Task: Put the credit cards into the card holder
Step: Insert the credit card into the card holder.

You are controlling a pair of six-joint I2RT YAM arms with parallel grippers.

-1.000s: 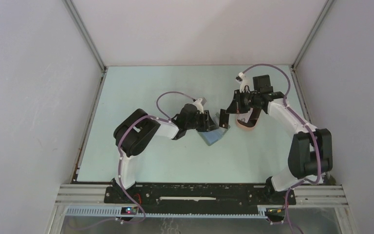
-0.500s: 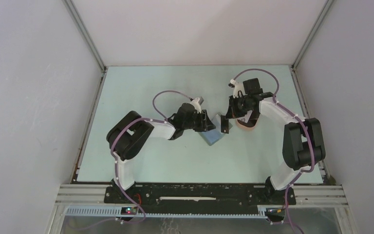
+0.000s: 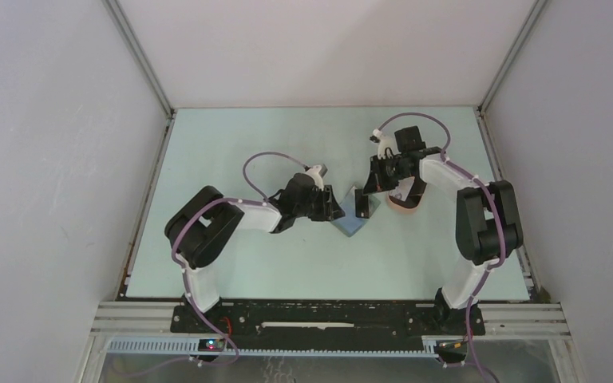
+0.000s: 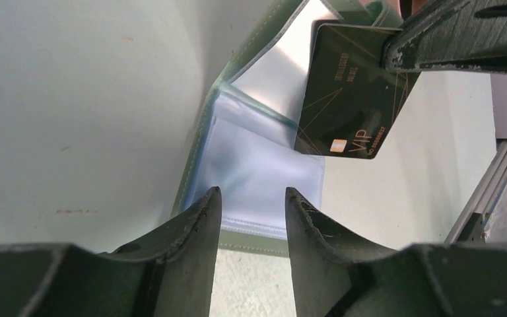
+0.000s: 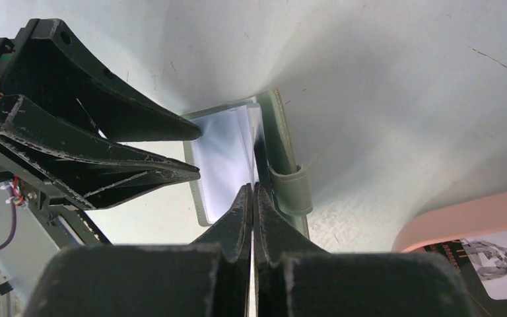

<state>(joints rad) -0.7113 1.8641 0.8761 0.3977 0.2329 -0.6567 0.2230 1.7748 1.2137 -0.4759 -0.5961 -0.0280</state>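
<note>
The grey-green card holder lies open on the table, its clear pockets facing up. My left gripper is open, with its fingertips low over the holder's near edge. Nothing is between them. My right gripper is shut on a black credit card marked VIP. The card hangs tilted, its lower edge over the holder's fold. In the top view the right gripper and the left gripper are at opposite sides of the card holder. Another credit card lies in the pink tray.
A salmon-pink tray sits just right of the holder, under the right arm's wrist. The left gripper's fingers are close beside the right gripper. Enclosure walls bound the table on three sides.
The right gripper has carried the black card down, closer over the holder. The left gripper has shifted slightly left along the holder.
</note>
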